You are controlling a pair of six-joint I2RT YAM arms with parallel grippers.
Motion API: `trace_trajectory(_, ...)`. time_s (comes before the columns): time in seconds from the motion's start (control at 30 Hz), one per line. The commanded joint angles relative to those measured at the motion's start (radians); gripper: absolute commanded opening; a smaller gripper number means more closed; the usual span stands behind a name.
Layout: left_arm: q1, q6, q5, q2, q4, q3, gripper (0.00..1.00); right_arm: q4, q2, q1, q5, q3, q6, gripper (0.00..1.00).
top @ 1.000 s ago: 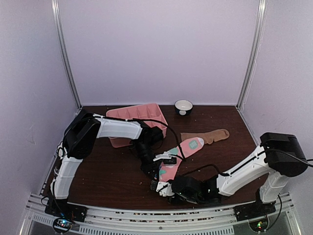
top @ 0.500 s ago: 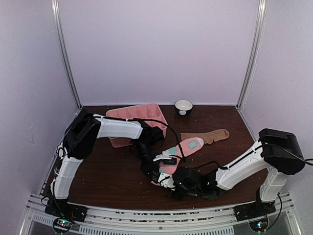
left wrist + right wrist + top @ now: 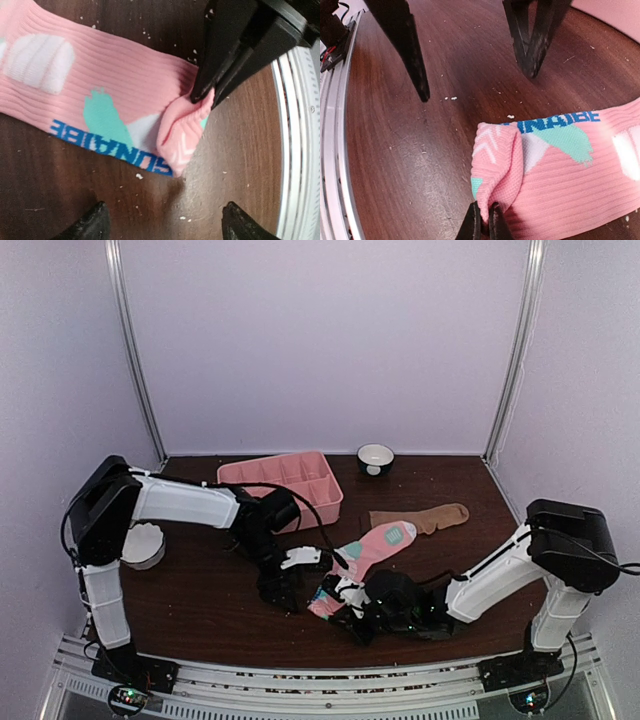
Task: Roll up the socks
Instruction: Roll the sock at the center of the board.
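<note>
The pink sock [image 3: 372,548] with teal and white patches lies flat and diagonal on the dark table. Its near end [image 3: 502,165] is folded over. My right gripper [image 3: 483,221] is shut on that fold, pinching a ridge of fabric; from above, the right gripper [image 3: 338,603] sits low at the sock's near end. My left gripper [image 3: 165,227] stands open just beside that end, with only bare table between its fingers [image 3: 407,47]. In the top view the left gripper [image 3: 286,591] is left of the sock. The tan-brown sock [image 3: 425,518] lies flat further back.
The pink compartmented tray [image 3: 288,480] stands at the back left, and a small white bowl [image 3: 376,457] behind the socks. A white round container [image 3: 143,546] sits by the left arm. The table's metal front rail [image 3: 300,150] runs close to both grippers.
My left gripper has opened, let go of the pink sock and drawn back to the left. The right gripper has closed on the sock's near end.
</note>
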Motion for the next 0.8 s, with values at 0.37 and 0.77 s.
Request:
trace_trajectory(0.37,-0.153,0.256,-0.141,-0.166,0.315,-0.187,0.70,0.007,0.107,-0.142,-0.341,-0.090,0.238,0.00)
trace_trajectory(0.77,-0.177,0.282,-0.214,-0.082,0.330,-0.162,0.47,0.001,0.131,-0.159,-0.368,-0.084,0.257,0.00)
